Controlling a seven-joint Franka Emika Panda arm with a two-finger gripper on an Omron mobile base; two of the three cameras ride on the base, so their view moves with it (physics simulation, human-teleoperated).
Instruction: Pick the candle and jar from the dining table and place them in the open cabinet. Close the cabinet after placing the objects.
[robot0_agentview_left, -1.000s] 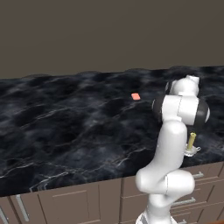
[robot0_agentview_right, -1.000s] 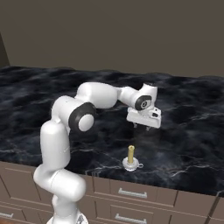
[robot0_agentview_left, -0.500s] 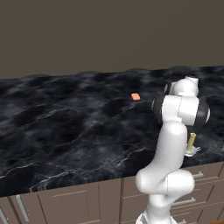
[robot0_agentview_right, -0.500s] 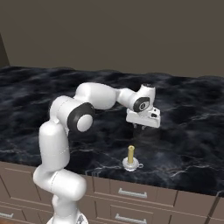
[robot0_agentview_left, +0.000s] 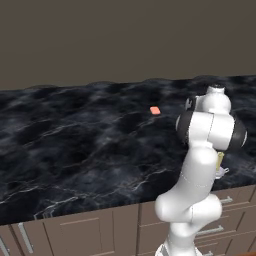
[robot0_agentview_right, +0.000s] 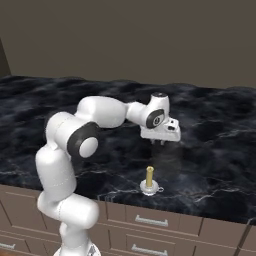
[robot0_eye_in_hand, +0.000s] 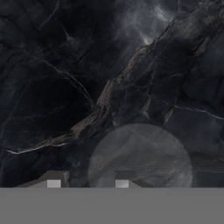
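Hand, white and two-fingered (robot0_agentview_right: 159, 143), narrower than a second ago yet part-open and empty, hovering over black white-veined marble worktop (robot0_agentview_right: 215, 145) just behind short yellowish-olive candle in round clear holder (robot0_agentview_right: 149, 180), standing ungrasped near front edge; pickup apparently unstarted.

A flat salmon-orange piece (robot0_agentview_left: 155, 110) lay by itself on the black marble, far back from the brown drawer fronts (robot0_agentview_right: 150, 225) under my edge of the top. Those drawer fronts carried silver bar handles (robot0_agentview_right: 151, 220), and a plain brown wall (robot0_agentview_left: 125, 40) rose behind the orange piece.
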